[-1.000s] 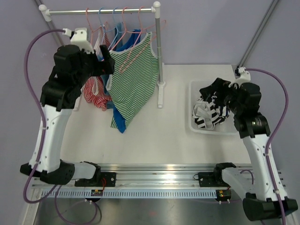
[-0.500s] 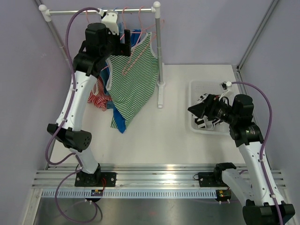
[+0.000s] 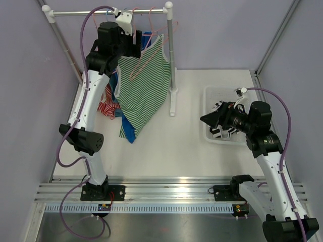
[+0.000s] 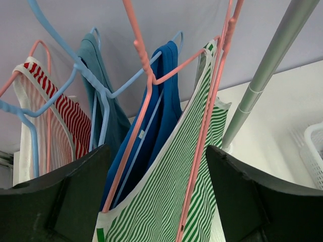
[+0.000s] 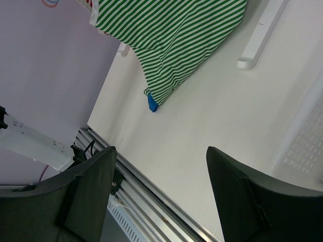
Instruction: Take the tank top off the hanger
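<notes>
A green-and-white striped tank top (image 3: 144,85) hangs on a pink hanger (image 3: 146,50) at the right end of the rail, also in the left wrist view (image 4: 171,201) on its pink hanger (image 4: 207,126). My left gripper (image 3: 135,49) is raised by the rail, open, its jaws on either side of the top's upper part (image 4: 157,176) without closing on it. My right gripper (image 3: 208,119) is open and empty, raised over the left side of the basket; its view shows the top's hem (image 5: 176,45).
A blue top (image 4: 156,116), a teal top (image 4: 101,101) and a red-striped top (image 4: 65,121) hang on other hangers. The rack's upright pole (image 3: 171,55) stands right of the tops. A white basket (image 3: 209,133) of striped clothes sits at the right.
My left arm has moved across and slightly down near the rail, jaws now around the green top. My right gripper has moved leftward and lower, still over the basket.
</notes>
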